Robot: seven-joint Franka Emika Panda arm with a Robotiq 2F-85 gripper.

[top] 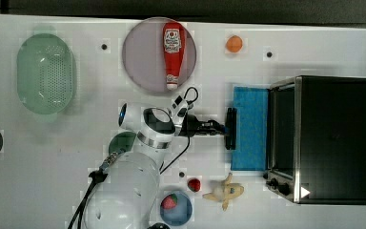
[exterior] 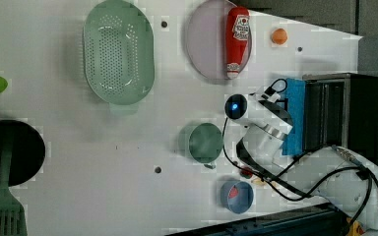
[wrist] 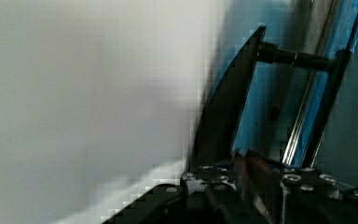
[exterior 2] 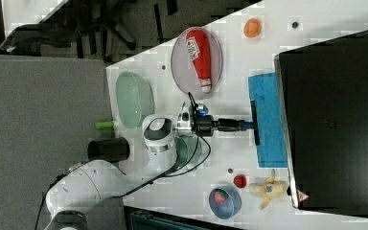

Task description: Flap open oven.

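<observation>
Oven: the oven [top: 333, 138] stands at the top view's right end of the white worktop [top: 95, 143], black top up, its front facing the arm.
Door: the blue glass door [top: 250, 129] is folded down flat in front of the oven, lying level over the worktop.
Handle: the dark bar handle [top: 230, 129] runs along the door's outer edge, the edge farthest from the oven.
Tool: the tool [top: 223, 129] reaches out level from the arm and meets the handle about midway along it; its fingers [wrist: 242, 170] appear closed around the bar, though the grip itself is hard to make out.
Knobs: small knobs [top: 272, 183] sit on the silver front frame at the top view's lower end.
Plate: a round plate [top: 143, 62] carries a red ketchup bottle [top: 173, 52], well apart from the oven.
Other items: an orange [top: 234, 44], a green colander [top: 45, 72], a blue bowl [top: 183, 212] holding a strawberry [top: 169, 201], and a banana [top: 225, 191] near the oven's knob corner.
</observation>
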